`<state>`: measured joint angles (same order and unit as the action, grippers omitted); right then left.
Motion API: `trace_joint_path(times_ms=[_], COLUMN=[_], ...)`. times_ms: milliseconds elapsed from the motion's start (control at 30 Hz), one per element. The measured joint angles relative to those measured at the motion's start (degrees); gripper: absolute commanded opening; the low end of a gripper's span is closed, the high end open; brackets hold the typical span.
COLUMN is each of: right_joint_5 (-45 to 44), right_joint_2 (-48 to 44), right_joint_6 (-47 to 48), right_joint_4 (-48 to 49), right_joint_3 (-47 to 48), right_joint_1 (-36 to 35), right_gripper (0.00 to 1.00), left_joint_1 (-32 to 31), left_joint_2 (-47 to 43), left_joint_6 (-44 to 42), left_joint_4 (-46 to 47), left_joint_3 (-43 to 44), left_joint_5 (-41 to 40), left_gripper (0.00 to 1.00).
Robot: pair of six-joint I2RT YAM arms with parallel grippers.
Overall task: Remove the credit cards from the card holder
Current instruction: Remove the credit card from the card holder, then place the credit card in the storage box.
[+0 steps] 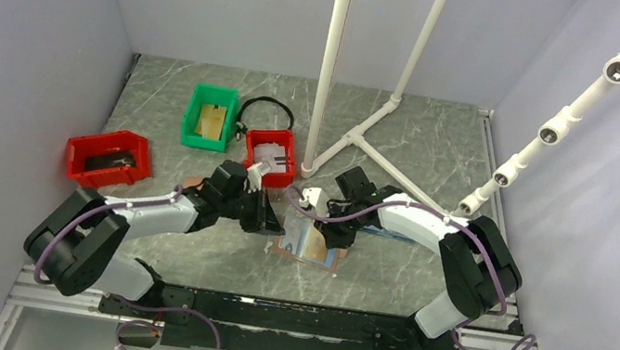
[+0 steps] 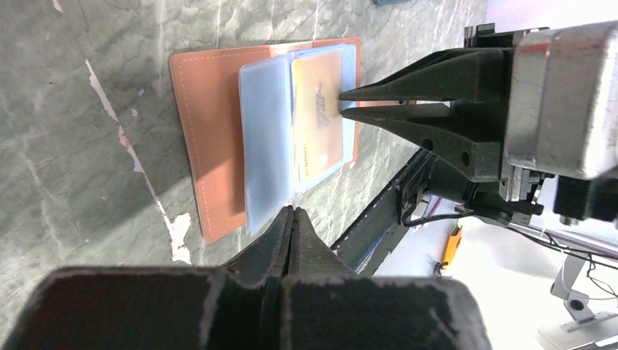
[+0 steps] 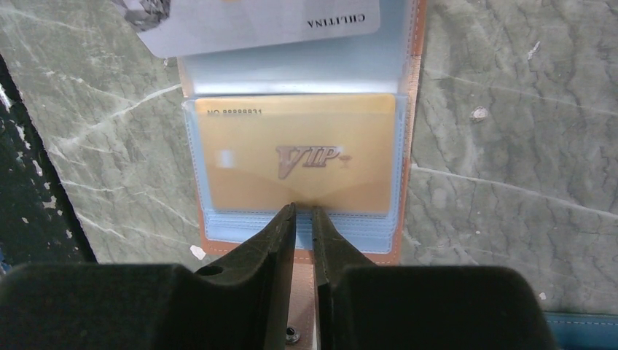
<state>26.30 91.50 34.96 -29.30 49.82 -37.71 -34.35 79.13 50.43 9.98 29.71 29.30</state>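
Observation:
The card holder lies open on the marble table, brown outside and light blue inside. A gold VIP card sits in its clear sleeve. A pale grey credit card hangs tilted over the holder's far half. My right gripper hovers at the gold card's near edge, jaws a narrow gap apart with nothing between them; it shows as well in the left wrist view. My left gripper is shut on the pale grey card at the holder's opposite edge.
A red bin with pale cards stands behind the holder, beside a green bin and another red bin at the left. White pipes rise at the back. A blue holder lies under the right arm.

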Motion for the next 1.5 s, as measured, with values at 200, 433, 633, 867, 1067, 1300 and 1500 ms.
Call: trace_joint_path(times_ms=[200, 433, 633, 867, 1067, 1300, 1500], right_joint_5=[0.3, 1.2, 1.5, 2.7, 3.4, 4.3, 5.1], right_joint_2=[0.0, -0.2, -0.6, -0.8, -0.8, -0.8, -0.8], right_joint_6=[0.0, 0.0, 0.0, 0.2, 0.2, 0.1, 0.1], right_joint_4=[-0.1, -0.5, -0.6, -0.8, -1.1, -1.5, -1.8], right_joint_3=[0.0, 0.0, -0.2, -0.4, -0.4, -0.4, -0.4], right_joint_1=[0.0, 0.0, 0.1, 0.8, 1.2, 2.1, 3.2], right_gripper=[0.21, 0.27, 0.27, 0.27, 0.27, 0.27, 0.27], left_joint_1=[2.1, 6.3, 12.3, 20.4, 27.7, 29.1, 29.1], left_joint_2=[-3.9, -9.1, -12.1, -14.5, -9.8, 2.8, 10.7], left_joint_6=[-1.7, -3.9, -7.0, -12.0, -13.6, -14.5, -15.3], left_joint_4=[-2.9, -9.9, -18.6, -27.1, -27.8, -25.7, -24.2], left_joint_3=[0.0, 1.2, 5.4, 12.0, 18.6, 28.2, 32.6], left_joint_5=[0.3, 1.3, 3.2, 6.5, 10.1, 11.4, 11.4], left_gripper=[0.0, 0.0, 0.0, 0.0, 0.0, 0.0, 0.0])
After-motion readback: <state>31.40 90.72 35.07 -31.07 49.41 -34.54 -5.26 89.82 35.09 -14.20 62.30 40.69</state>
